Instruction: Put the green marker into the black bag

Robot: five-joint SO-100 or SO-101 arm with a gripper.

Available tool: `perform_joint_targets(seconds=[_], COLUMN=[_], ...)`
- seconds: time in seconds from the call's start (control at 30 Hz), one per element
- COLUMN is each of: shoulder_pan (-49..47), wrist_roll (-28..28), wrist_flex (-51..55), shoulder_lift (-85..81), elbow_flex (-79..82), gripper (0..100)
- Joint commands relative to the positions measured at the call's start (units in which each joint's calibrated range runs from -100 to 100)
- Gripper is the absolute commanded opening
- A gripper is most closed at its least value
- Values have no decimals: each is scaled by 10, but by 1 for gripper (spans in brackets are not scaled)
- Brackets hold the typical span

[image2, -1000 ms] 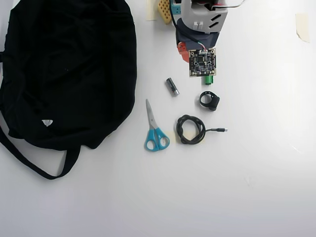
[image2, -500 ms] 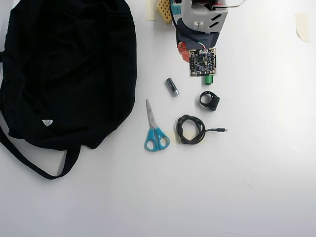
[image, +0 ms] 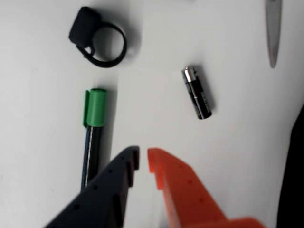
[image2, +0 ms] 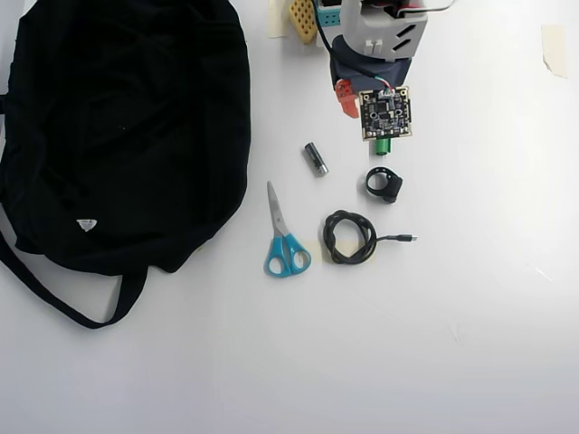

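Observation:
The green marker point(image: 94, 108) lies on the white table, green cap toward the top of the wrist view and black barrel running down. My gripper point(image: 143, 158) hovers just right of the barrel. Its dark finger point(image: 114, 183) and orange finger point(image: 173, 183) are almost together, with only a thin slit and nothing between them. The marker is outside the jaws. In the overhead view only the marker's green cap point(image2: 384, 145) peeks out below the wrist camera board point(image2: 385, 113). The black bag point(image2: 127, 136) fills the left side, with its strap point(image2: 54, 294) trailing below.
A short silver-black cylinder point(image2: 316, 157) point(image: 197, 92) lies between gripper and bag. A black ring clip point(image2: 384, 184) point(image: 97, 40) sits just beyond the marker's cap. Blue-handled scissors point(image2: 285, 240) and a coiled black cable point(image2: 350, 237) lie further down the overhead view.
The arm has shifted slightly right in the overhead view. Nothing on the table has moved.

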Motion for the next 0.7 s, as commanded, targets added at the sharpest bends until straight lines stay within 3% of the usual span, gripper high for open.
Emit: perform_joint_targets(seconds=[0.0, 0.67], shoulder_pan=[-6, -114], wrist_roll=[-6, -108], wrist_flex=[-4, -1], shoulder_lift=[-10, -17], elbow_flex=[15, 46], gripper=[3, 3])
